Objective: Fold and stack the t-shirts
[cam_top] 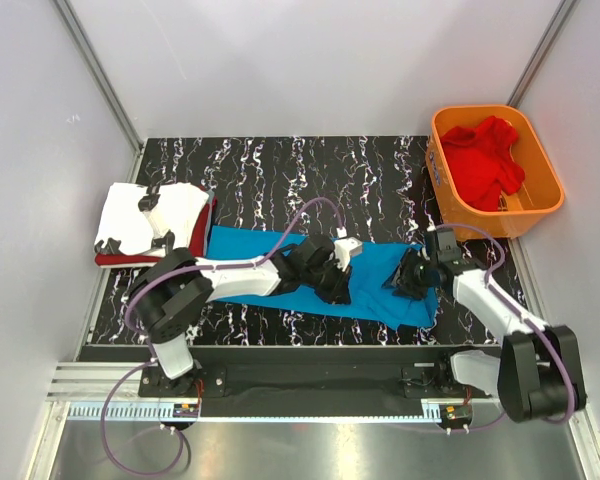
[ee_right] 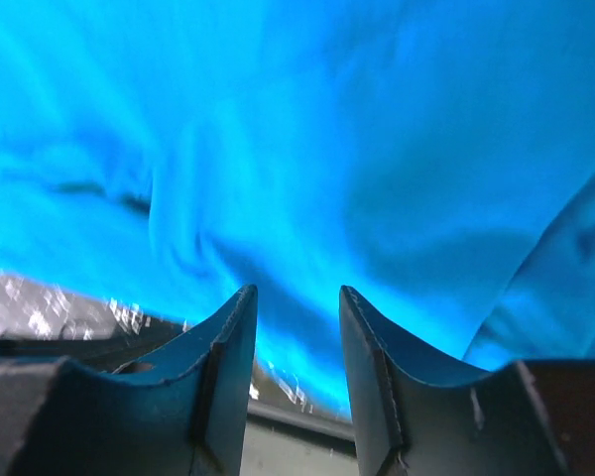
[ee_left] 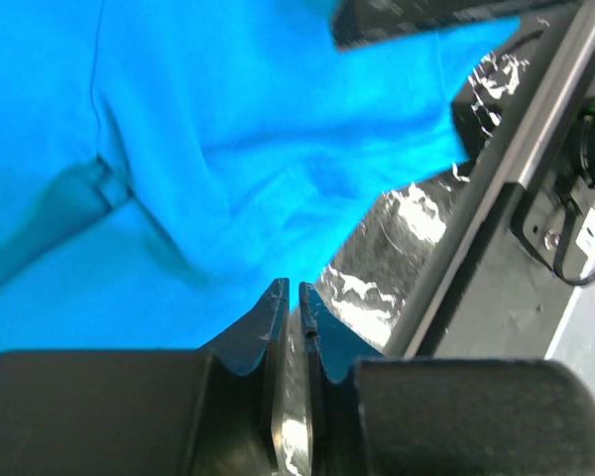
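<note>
The bright blue t-shirt [cam_top: 242, 246] lies spread along the front of the marbled table [cam_top: 280, 170]. My left gripper [cam_top: 332, 280] rests on its middle, at the near hem. In the left wrist view the blue t-shirt [ee_left: 228, 119] ends right at the left gripper [ee_left: 290, 288], whose jaws are shut to a thin slit with only table showing between them. My right gripper [cam_top: 410, 278] is open at the shirt's right end. In the right wrist view the right gripper [ee_right: 297, 293] straddles the blue t-shirt's [ee_right: 327, 119] edge. A white t-shirt with black marks [cam_top: 125, 205] lies folded on a dark red t-shirt [cam_top: 120, 261] at the left.
An orange basket [cam_top: 478, 110] at the back right holds a brighter red t-shirt [cam_top: 485, 160]. The table's metal front rail [ee_left: 516, 169] runs close in front of the left gripper. Grey walls close in the left, back and right sides.
</note>
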